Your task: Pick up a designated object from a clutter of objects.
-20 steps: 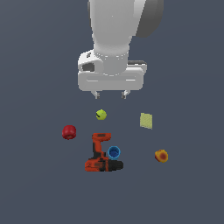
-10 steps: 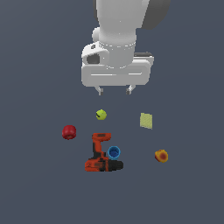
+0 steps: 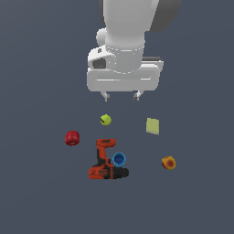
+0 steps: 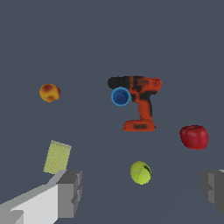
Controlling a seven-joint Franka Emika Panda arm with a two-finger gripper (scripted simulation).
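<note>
Rightward in the exterior view, the gripper (image 3: 121,96) has drifted, its blocky grey fingers (image 4: 70,192) wide apart and empty. Smooth, rounded, orange-yellow with red blotches, the designated object (image 3: 168,162) lies apart from the angular orange-black power drill (image 3: 106,160) and glossy blue cup (image 3: 119,159).

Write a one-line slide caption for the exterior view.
Open hand hovers above scattered clutter; the orange-yellow fruit lies untouched at the exterior view's right.

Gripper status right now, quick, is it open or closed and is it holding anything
Gripper: open, jaws spread wide, holding nothing; it hangs above the clutter, clear of the orange-yellow fruit.
</note>
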